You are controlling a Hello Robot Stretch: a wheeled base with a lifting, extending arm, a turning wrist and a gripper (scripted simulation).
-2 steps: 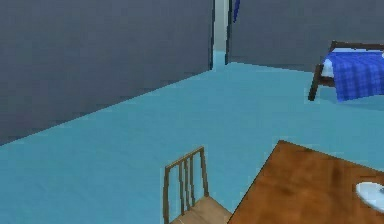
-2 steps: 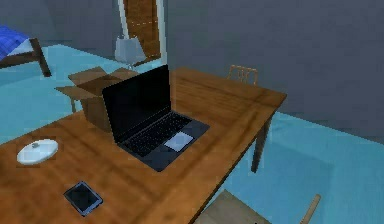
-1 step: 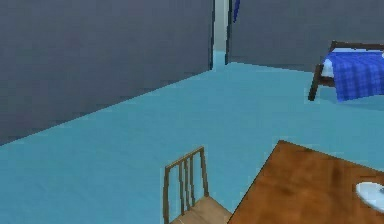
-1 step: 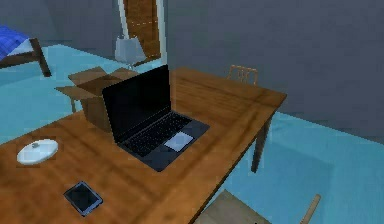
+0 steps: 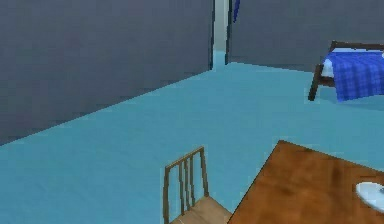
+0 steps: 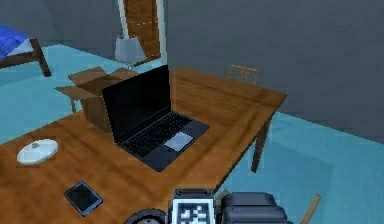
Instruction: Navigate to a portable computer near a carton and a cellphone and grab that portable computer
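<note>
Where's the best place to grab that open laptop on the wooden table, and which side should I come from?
Probably take the laptop by the front edge of its flat keyboard half, near the touchpad. Come from the arm side view's lower right: the screen stands upright along the back with the cardboard box close behind it, while the table in front is bare.

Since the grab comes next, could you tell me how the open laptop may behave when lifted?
The laptop stands open, so its hinged screen may swing and shift the weight. Its thin flat base looks rigid, yet probably hard to get under on the table.
</note>
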